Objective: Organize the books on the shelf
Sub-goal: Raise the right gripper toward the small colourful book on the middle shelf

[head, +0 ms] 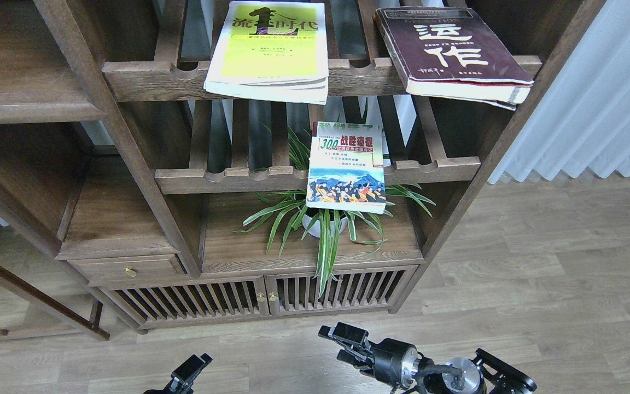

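We see the yellow-green book and the maroon book lying flat on the upper slatted rack, and the white "300" book on the lower rack, above a potted plant. Our left gripper and right gripper hang low over the floor, holding nothing; the right one's jaws stand open, but we cannot tell how the left one's jaws stand.

The upper slatted wooden rack carries the yellow-green paperback near its middle and the dark maroon paperback at its right end, both overhanging the scalloped front rail, with an open gap of bare slats between them. On the lower slatted rack, the white paperback with the crowd picture juts past the right part of the front rail, while the left half lies bare. Beneath, the solid dark brown plank shelf is blocked at its middle by a long-leaved green plant in a white pot, leaving free room at the left and right ends.
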Motion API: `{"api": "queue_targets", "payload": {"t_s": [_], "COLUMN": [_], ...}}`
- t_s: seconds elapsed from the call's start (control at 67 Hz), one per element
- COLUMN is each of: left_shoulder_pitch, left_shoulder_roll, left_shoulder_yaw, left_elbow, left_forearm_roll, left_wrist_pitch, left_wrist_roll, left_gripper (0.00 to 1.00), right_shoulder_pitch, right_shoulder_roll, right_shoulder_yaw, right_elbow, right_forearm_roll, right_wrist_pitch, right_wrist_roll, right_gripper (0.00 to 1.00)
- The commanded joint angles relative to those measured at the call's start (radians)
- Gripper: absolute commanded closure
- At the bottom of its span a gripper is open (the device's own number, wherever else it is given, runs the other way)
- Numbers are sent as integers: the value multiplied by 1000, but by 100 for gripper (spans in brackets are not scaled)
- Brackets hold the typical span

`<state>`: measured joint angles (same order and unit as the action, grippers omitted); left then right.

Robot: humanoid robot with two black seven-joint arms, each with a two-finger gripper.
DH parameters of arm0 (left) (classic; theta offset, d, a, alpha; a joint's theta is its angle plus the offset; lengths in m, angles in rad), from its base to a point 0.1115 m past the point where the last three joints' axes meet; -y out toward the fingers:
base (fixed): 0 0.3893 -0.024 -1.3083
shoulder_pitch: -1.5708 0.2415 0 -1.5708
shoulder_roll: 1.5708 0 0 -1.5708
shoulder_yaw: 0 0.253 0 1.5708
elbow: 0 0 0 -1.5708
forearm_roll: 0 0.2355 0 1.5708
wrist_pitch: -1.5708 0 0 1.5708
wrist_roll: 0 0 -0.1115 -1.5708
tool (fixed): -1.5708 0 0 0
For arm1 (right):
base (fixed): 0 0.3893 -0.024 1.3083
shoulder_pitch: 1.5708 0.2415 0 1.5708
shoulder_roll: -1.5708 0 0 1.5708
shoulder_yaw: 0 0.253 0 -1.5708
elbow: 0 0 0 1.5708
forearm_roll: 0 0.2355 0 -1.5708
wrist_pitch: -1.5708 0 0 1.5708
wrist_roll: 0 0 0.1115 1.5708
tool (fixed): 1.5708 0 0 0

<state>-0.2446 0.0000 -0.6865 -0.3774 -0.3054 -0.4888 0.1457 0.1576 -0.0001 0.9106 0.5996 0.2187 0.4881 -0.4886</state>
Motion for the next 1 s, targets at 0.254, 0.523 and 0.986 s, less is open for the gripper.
{"api": "queue_targets", "payload": {"t_s": [0.254,0.523,0.986], "left_shoulder_pitch": [-24,1,65], "left_shoulder_roll": [0,0,0], "left_shoulder_yaw": [-2,-13,-11], "left_elbow": [3,15,15], "left_forearm_roll": [6,-1,-1], "left_wrist_pitch": [0,0,0], "left_wrist_roll": [-3,-37,-35], "left_gripper": [0,0,0], "right_shoulder_pitch": [-10,56,145], "right_shoulder_roll": [0,0,0], "right_shoulder_yaw": [-78,-24,119], "right_elbow": [3,78,118], "right_forearm_roll": [-5,-2,-1], "right_wrist_pitch": [1,1,1], "right_wrist_roll": [0,0,0], "right_gripper": [0,0,0]}}
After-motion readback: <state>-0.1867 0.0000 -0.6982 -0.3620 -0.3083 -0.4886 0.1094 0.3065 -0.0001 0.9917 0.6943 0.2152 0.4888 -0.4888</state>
